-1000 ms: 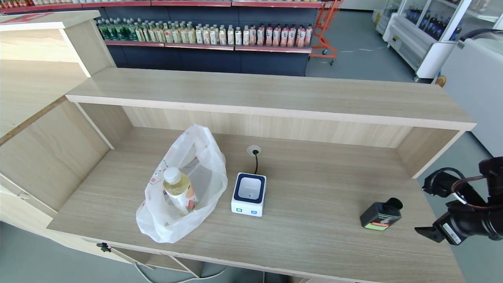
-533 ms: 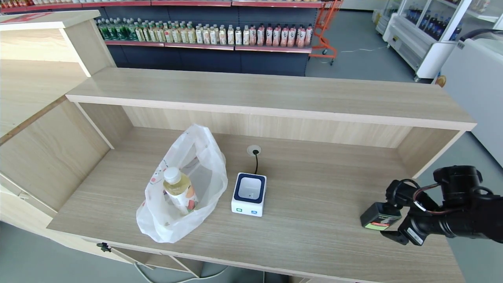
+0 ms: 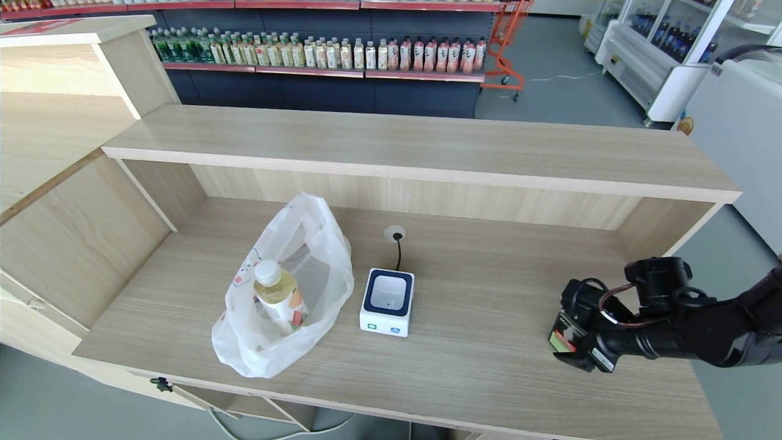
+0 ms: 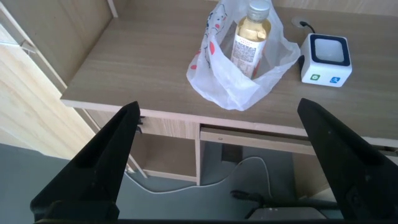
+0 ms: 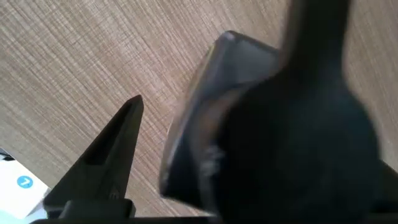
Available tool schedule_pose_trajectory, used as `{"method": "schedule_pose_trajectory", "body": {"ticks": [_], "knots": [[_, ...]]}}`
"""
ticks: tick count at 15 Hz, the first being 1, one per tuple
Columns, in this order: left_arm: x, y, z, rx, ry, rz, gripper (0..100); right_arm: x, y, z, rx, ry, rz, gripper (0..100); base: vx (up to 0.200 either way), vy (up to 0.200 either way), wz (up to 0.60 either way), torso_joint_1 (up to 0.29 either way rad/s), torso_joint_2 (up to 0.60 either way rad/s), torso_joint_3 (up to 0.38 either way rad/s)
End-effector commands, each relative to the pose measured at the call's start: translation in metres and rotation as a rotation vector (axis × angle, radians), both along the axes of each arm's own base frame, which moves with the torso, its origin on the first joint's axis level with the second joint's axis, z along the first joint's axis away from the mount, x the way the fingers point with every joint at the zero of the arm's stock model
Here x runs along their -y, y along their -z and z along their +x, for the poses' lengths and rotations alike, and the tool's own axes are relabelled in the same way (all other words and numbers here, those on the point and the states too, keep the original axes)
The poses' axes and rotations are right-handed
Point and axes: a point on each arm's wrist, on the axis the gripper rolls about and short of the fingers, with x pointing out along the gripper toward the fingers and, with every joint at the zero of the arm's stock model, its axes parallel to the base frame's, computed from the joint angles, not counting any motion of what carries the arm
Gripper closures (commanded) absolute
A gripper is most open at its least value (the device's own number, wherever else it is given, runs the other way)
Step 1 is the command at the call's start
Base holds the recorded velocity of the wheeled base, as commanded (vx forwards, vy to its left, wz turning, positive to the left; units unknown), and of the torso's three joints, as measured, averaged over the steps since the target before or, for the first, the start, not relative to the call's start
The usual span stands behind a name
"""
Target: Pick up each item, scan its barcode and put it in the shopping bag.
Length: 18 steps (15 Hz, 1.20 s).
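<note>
We should centre the right gripper (image 3: 577, 345) on the dark bottle (image 3: 560, 335) near the desk's (image 3: 489, 366) right front corner before closing. Its jaws seem open astride it, though the close view is blurred. The bottle is small and black-capped, with a red-and-green label. The left gripper (image 4: 217, 109) hangs open before and above the front edge.

A small container (image 3: 561, 333) sits on the surface (image 3: 489, 366) at the right tool (image 3: 569, 345), near the surface's right end. Well left of that tool stands the barcode scanner (image 3: 387, 302), with a cable hole (image 3: 394, 233) behind it. The shopping bag (image 3: 244, 342) stands just left of the scanner, with a drink bottle (image 3: 278, 299) upright inside. The left tool (image 4: 219, 104) hangs before and above the surface's front edge.
</note>
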Motion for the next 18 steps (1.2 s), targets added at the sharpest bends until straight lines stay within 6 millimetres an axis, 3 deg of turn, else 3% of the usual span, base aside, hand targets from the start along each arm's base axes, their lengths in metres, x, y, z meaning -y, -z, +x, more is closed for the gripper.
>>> {"method": "schedule_pose_trajectory", "body": {"ticks": [1,5,11,13,14,15,17,18], "knots": [[0.0,0.0,0.0,0.001,0.0,0.0,0,-0.006,0.004,0.005,-0.007,-0.007,0.014,100,0.0,0.0,0.0,0.0,0.0,0.0],[0.0,0.0,0.0,0.001,0.0,0.0,0,-0.025,-0.001,0.012,-0.003,0.018,0.133,100,0.0,0.0,0.0,0.0,0.0,0.0],[0.0,0.0,0.0,0.001,0.0,0.0,0,-0.026,-0.003,0.014,0.015,0.015,0.14,100,0.0,0.0,0.0,0.0,0.0,0.0],[0.0,0.0,0.0,0.001,0.0,0.0,0,-0.027,-0.018,0.014,0.105,0.006,0.149,100,0.0,0.0,0.0,0.0,0.0,0.0],[0.0,0.0,0.0,0.001,0.0,0.0,0,-0.026,-0.028,0.01,0.149,0.003,0.155,100,0.0,0.0,0.0,0.0,0.0,0.0],[0.0,0.0,0.0,0.001,0.0,0.0,0,-0.022,-0.048,-0.01,0.249,-0.006,0.18,100,0.0,0.0,0.0,0.0,0.0,0.0],[0.0,0.0,0.0,0.0,0.0,-0.001,0,-0.011,-0.067,-0.045,0.4,-0.006,0.166,100,0.0,0.0,0.0,0.0,0.0,0.0],[0.0,0.0,0.0,0.0,0.0,-0.001,0,-0.01,-0.08,-0.051,0.492,-0.055,0.104,100,0.0,0.0,0.0,0.0,0.0,0.0]]}}
